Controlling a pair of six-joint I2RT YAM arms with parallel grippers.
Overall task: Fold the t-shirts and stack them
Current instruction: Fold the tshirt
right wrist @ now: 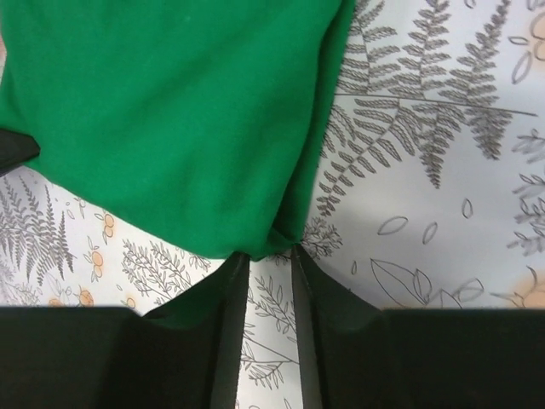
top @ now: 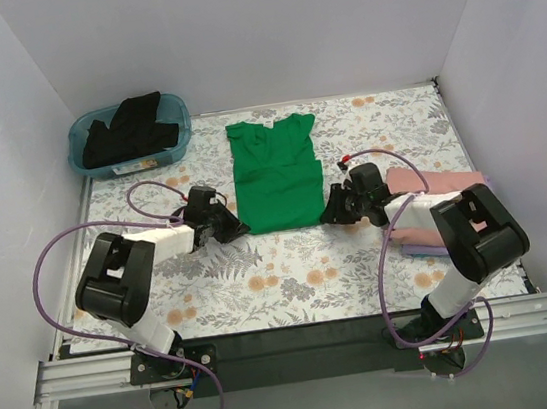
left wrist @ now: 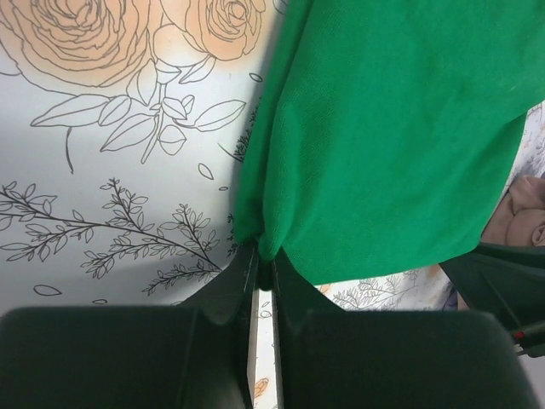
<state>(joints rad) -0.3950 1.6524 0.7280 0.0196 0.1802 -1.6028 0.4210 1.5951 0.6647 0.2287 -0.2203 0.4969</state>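
Note:
The bright green t-shirt [top: 274,169] lies flat in the middle of the table, sleeves folded in, hem toward me. My left gripper [top: 239,227] is shut on its near left hem corner; in the left wrist view the cloth [left wrist: 383,128] is pinched between the nearly closed tips [left wrist: 266,260]. My right gripper [top: 327,215] is closing on the near right hem corner; in the right wrist view the cloth [right wrist: 170,111] bunches between the tips [right wrist: 268,251]. A folded salmon pink shirt [top: 432,181] lies on a lavender one [top: 422,245] at the right. A black shirt [top: 132,127] sits in the tub.
The teal plastic tub [top: 79,157] stands at the back left corner. The floral tablecloth [top: 293,273] covers the table. White walls close in the left, back and right sides. Purple cables loop beside both arms.

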